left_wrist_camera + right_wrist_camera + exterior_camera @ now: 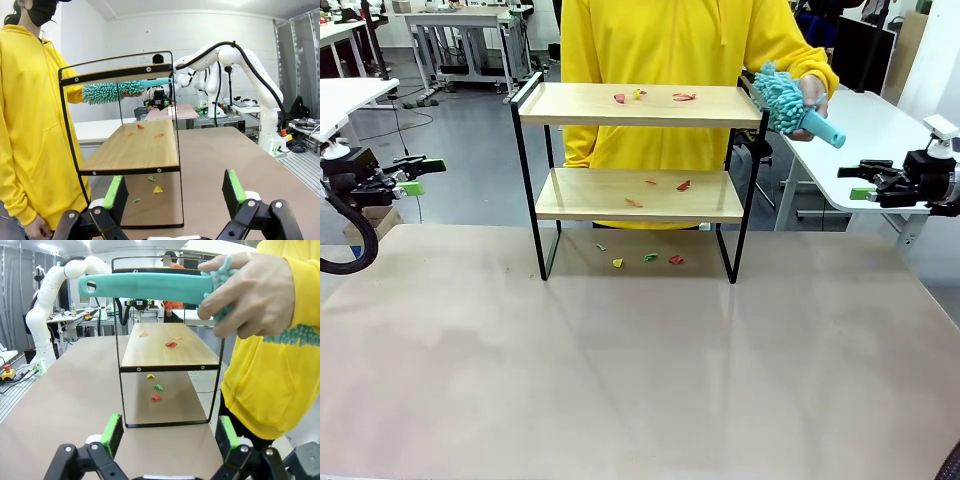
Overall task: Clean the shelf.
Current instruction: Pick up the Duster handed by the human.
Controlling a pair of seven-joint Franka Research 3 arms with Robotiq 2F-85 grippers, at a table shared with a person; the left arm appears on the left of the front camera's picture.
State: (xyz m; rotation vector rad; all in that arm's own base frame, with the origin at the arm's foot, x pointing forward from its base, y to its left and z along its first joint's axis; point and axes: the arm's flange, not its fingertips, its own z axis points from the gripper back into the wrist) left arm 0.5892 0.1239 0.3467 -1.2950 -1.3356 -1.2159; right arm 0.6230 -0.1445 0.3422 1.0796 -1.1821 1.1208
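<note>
**Front view.**
- Shelf [720, 105]: stands upper centre of the frame, on the far part of the table [640, 380].
- Coloured scraps [683, 97]: several lie on the top board, on the lower board, and on the table under the frame.
- Progress, as judged: sweeping barely begun, with both boards and the table patch beneath left to do.
- Duster [780, 98]: held in the person's hand [812, 95] at upper right. Its fluffy head is just beside the shelf's right end rail; contact cannot be told.
- Left pincer [423, 175]: at the left edge, level, pointing inward, well apart from the shelf. Its jaws are spread wide and it holds nothing.
- Right pincer [858, 182]: at the right edge in a mirrored pose, also spread wide and holding nothing.

**Left wrist view.**
- The green pads rise from the bottom edge, far apart, with nothing between them.
- The shelf is seen end-on at centre left, with scraps on the lower board.
- The duster head lies at the top board's far end.

**Right wrist view.**
- The pads are again wide apart and bare.
- The person's hand grips the duster handle across the top of the frame.
- The shelf is at centre, with scraps on its board and below it.
</note>
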